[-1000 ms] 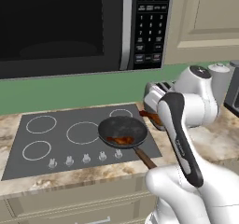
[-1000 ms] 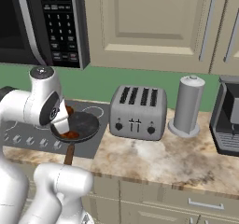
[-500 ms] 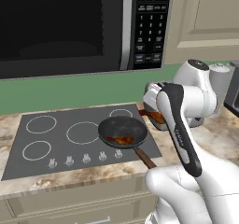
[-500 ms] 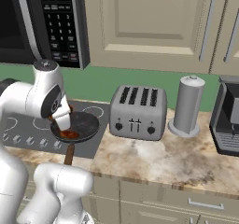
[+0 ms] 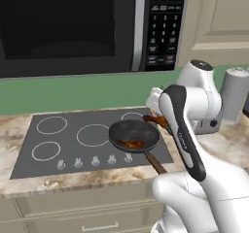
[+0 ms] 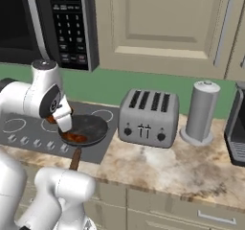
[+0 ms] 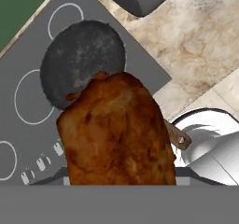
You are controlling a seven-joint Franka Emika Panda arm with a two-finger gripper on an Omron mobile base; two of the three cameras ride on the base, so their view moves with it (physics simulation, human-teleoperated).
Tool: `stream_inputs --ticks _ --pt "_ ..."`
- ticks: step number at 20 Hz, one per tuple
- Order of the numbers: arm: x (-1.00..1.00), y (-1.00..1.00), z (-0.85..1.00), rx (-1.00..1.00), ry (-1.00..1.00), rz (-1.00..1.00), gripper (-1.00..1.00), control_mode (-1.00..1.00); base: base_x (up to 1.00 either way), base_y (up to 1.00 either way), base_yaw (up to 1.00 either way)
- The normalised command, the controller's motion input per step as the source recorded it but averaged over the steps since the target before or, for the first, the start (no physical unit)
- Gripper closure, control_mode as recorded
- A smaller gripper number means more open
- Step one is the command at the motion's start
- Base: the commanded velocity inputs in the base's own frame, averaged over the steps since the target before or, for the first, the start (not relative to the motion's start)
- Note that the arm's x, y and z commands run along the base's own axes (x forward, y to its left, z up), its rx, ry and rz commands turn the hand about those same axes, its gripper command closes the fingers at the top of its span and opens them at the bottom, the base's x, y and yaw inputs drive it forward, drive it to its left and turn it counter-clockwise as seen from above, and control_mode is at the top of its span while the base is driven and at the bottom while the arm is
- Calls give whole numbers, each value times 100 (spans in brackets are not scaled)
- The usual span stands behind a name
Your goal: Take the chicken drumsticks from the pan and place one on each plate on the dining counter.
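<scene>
Jaws clamped on one chicken drumstick (image 7: 116, 129), raised above the black frying pan (image 7: 84, 59); gripper (image 6: 64, 121) over pan's left edge. Second drumstick (image 5: 131, 143) lies inside pan on stovetop (image 5: 48, 144). Microwave keypad (image 5: 163, 23) lettering too small to read.

Kitchen wall run with green backsplash (image 5: 73, 93)
Black microwave (image 5: 87, 28) above the cooktop (image 5: 58, 147); cream cabinets (image 6: 158, 28), marbled tabletop (image 6: 158, 166), silver toaster (image 6: 148, 119)
</scene>
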Motion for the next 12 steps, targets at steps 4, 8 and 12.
stream_inputs --ticks 4,8,12 --pt "0 0 0 0 0 0 100 100 -10 0 63" --pt "0 0 0 0 0 0 100 100 -6 0 79" --pt "0 0 0 0 0 0 100 100 -1 0 89"
